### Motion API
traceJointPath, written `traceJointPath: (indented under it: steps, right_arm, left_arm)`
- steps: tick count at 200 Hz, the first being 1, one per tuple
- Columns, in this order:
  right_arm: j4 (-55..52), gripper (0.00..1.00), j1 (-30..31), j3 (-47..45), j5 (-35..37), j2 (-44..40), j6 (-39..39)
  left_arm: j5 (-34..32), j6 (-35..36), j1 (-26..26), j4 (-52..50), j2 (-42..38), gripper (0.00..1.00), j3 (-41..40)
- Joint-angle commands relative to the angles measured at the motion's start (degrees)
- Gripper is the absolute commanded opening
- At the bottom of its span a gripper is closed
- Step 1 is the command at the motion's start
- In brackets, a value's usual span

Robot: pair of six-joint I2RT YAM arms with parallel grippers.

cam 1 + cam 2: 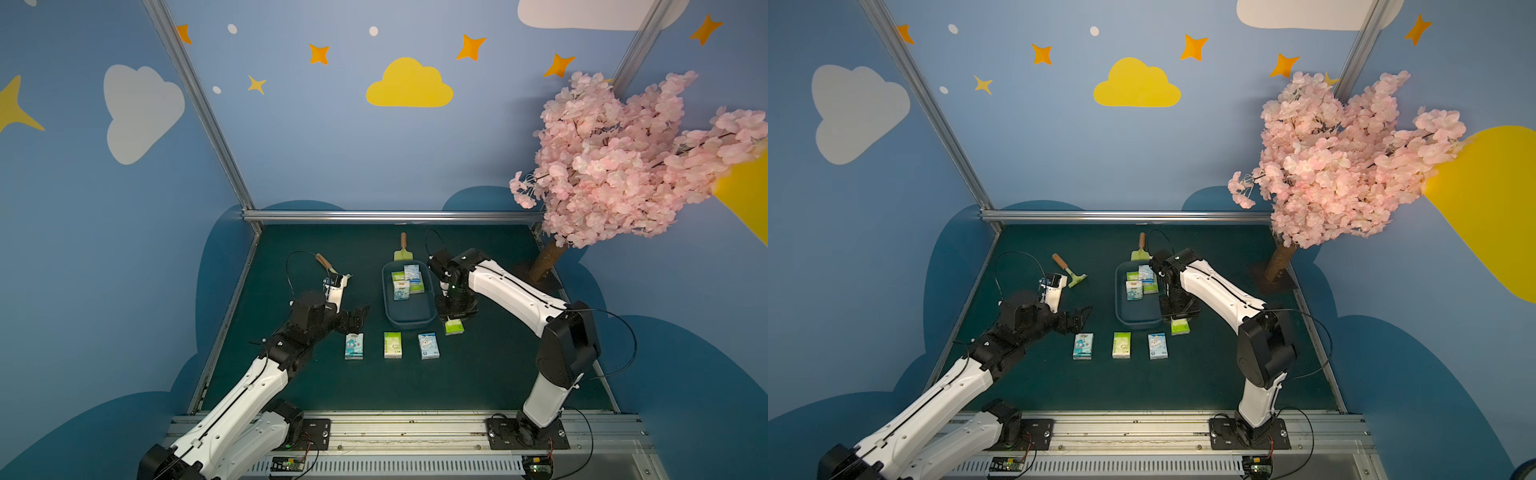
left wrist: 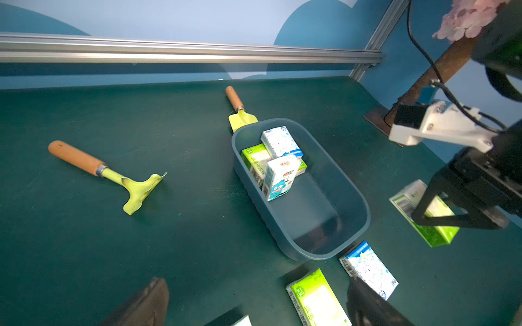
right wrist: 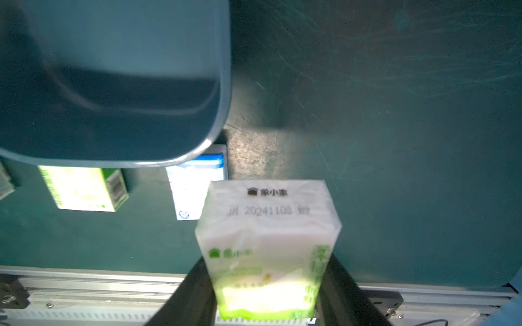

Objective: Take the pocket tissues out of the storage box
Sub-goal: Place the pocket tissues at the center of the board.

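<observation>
**Set the green packet down flat**

The right tool [image 3: 267, 285] pinches a green packet [image 3: 268, 225] just right of the storage box's [image 2: 316, 214] near corner. Best to lower it beside the row of three packets [image 1: 392, 345] on the tabletop [image 1: 478, 374] before letting go. Four pocket tissues [image 1: 407, 282] lie at the box's far end. The left tool [image 1: 357, 318] hangs spread.

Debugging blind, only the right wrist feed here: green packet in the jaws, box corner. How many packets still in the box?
Observer: Four pocket tissues, heaped at the far end of the storage box.
Operator: Is the left gripper in the way?
Observer: No. It is open and empty, across the box from your green packet.
Operator: Anything else lying around?
Observer: A trowel at the box's far end, and a rake-like tool on the left gripper's side.
</observation>
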Motion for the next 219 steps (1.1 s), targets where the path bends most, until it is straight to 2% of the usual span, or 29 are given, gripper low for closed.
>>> traceJointPath:
  steps: [1,90,191,219]
  right_arm:
    - [3.17,0.53,-0.36,-3.42,-0.44,-2.02,-0.02]
    - [10.02,0.53,-2.51,-13.26,-1.82,1.07,-0.63]
    - [12.05,0.54,-4.05,-14.55,-1.75,5.49,-1.26]
    - [12.02,0.60,-4.14,-14.82,-1.75,5.56,-1.02]
  left_arm:
    - [-3.07,-2.51,0.21,-1.25,-0.36,1.00,1.40]
    - [-5.54,-3.29,0.21,-3.97,-2.85,1.00,1.08]
    - [-5.45,-2.48,0.21,-3.19,-1.11,1.00,1.87]
    - [-5.37,-2.47,0.21,-3.19,-0.38,1.00,2.27]
